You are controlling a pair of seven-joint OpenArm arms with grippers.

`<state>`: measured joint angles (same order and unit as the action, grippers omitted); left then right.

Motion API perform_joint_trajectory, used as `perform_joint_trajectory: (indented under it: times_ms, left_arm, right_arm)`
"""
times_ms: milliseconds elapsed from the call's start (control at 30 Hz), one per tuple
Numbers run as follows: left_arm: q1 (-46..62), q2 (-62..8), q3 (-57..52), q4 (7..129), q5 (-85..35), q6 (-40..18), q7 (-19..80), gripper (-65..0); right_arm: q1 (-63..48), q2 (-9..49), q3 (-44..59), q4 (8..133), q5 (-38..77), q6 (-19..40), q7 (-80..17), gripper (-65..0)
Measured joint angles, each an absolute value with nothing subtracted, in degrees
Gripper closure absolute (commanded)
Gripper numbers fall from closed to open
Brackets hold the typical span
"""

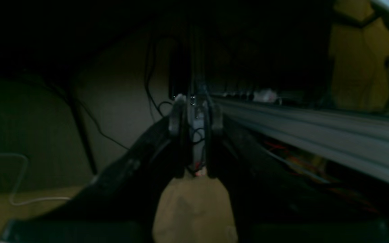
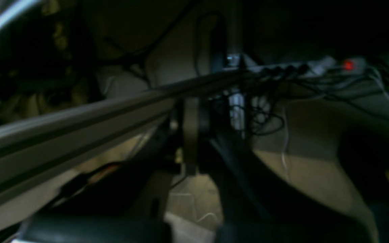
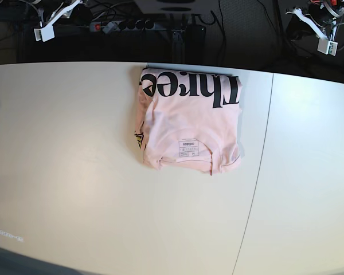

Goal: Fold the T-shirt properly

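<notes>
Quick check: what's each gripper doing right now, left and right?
Left gripper: jaws slightly apart, holding nothing, beyond the table edge.
Right gripper: shut, empty, also off the table; the T-shirt lies folded, untouched.

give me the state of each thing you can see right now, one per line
T-shirt: folded into a compact rectangle, lying flat on the table, black lettering and neck label print facing up, nothing touching it
table: white, two panels with a seam to one side of the shirt
power strip: behind the table's far edge, cables plugged in
left end effector: slightly apart, holding nothing
right end effector: shut, empty
</notes>
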<state>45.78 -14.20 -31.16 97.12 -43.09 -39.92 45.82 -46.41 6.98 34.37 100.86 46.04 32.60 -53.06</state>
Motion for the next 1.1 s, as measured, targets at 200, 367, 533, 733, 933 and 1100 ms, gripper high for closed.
perform_joint_trajectory:
  times_ms: [200,367,533,733,933,1100]
  left_arm:
    - [37.0,-15.3,-23.4,74.9,-30.0,-39.4,39.3,-12.0]
    - [24.5,-18.0,-9.2,56.2,-20.1,-35.4,34.9,-10.6]
    - [15.2,-18.5,3.6,45.0,-12.7,-25.5,31.7,-3.1]
    - [4.1,-15.2,11.4,32.3,-10.9,-18.9,28.4,0.0]
    - [-0.6,-11.5,12.0,28.1,-11.0,-18.5,29.9,0.0]
    - [-0.6,-11.6,12.1,28.2,-10.9,-18.5,30.0,0.0]
  right_arm:
    - [-37.3,7.0,33.8,81.4,36.3,32.2,-49.2,0.0]
    - [-24.9,7.4,33.8,58.1,19.8,29.0,-40.0,0.0]
    - [-14.5,7.1,33.8,40.5,16.7,24.3,-37.3,0.0]
    - [-6.6,6.7,33.8,36.1,16.4,24.2,-37.9,0.0]
    - [-4.1,6.8,33.8,36.5,16.5,24.2,-39.2,0.0]
    - [-5.1,5.9,33.8,36.3,16.0,24.2,-43.9,0.0]
